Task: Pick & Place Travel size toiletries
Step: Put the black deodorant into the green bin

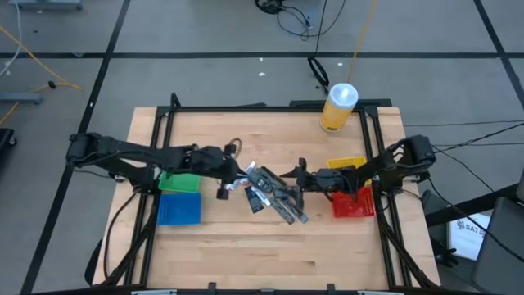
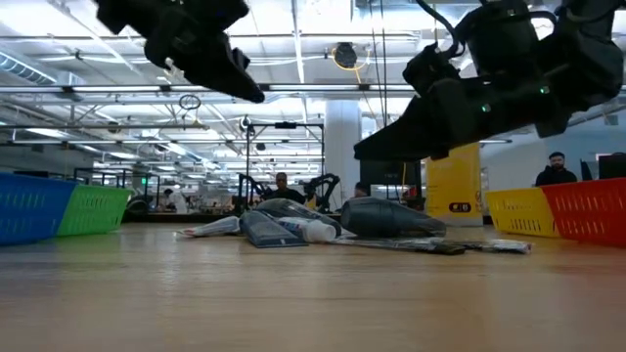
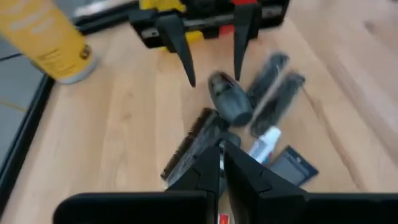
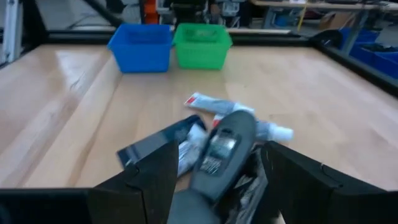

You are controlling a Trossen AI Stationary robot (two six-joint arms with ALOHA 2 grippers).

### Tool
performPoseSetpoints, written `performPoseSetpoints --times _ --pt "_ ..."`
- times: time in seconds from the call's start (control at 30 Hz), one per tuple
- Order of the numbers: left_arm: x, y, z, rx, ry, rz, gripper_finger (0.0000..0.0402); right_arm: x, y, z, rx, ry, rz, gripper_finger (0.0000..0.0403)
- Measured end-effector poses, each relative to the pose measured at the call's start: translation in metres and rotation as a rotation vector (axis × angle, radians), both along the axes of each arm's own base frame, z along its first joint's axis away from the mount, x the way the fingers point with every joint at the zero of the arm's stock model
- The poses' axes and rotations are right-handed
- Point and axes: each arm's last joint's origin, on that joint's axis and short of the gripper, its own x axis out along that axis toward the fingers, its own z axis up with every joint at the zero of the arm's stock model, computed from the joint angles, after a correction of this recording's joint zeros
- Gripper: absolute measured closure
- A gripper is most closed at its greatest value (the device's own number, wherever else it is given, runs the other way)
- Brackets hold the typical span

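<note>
Toiletries (image 1: 270,195) lie heaped at mid-worktop (image 1: 246,254): white tubes, dark flat packets, grey sticks, overlapping. Right pincer (image 1: 300,179) sits above the pile's right edge, fingers part open, with nothing between them. Left pincer (image 1: 243,176) hangs just above the pile's left edge, fingers (image 3: 252,177) pressed nearly together, holding nothing. Blue bin (image 1: 178,208) and green bin (image 1: 180,181) stand left, red bin (image 1: 354,202) and yellow bin (image 1: 348,164) right. Yellow bottle (image 1: 338,108) stands at the far edge.
</note>
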Motion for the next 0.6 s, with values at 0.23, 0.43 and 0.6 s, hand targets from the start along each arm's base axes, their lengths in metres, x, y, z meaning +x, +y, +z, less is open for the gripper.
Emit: performPoseSetpoints --times 0.23,0.43,0.6 --pt "0.036 0.001 -0.017 0.051 0.102 -0.083 0.0274 -0.003 0.015 -0.005 0.002 0.044 0.054 0.0181" --pt "0.070 0.014 -0.046 0.043 0.189 -0.050 0.0162 -0.006 0.023 -0.008 -0.045 0.085 0.015 0.0181" --pt "0.086 0.023 -0.077 0.059 0.282 -0.061 0.0110 -0.009 0.027 -0.010 -0.057 0.087 0.016 0.0181"
